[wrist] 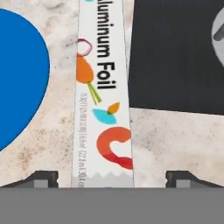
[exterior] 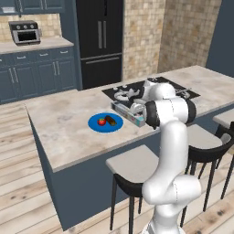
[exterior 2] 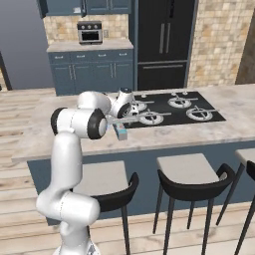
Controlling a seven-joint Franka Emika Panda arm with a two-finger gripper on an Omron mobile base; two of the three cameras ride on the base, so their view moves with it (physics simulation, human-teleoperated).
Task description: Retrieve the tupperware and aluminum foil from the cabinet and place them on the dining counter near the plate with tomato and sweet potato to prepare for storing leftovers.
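hand view looks straight down on the aluminum foil point(wrist: 103, 100), a long white box with black lettering and orange, teal and red marks, lying flat on the beige marbled top of the dining counter point(wrist: 175, 140); the gripper point(wrist: 112, 178) hangs over the near end of the box, its two dark fingertips point(wrist: 41, 178) standing wide on either side of it with bare counter between each tip and the box, so the claw is wide open and grips nothing; the blue plate point(wrist: 19, 78) lies just beside the foil on one side, not touching it, and the black cooktop point(wrist: 175, 57) comes right up to the foil on the other side; left base view shows the foil point(exterior: 129, 114) on the dining counter point(exterior: 68, 128) between the plate point(exterior: 98, 125) and the cooktop point(exterior: 121, 93), partly behind the arm; the plate holds a red tomato point(exterior: 101, 121) and a dark sweet potato point(exterior: 111, 120); right base view shows the teal end of the foil point(exterior 2: 121, 131) near the counter's front edge, beside the cooktop point(exterior 2: 174, 109)
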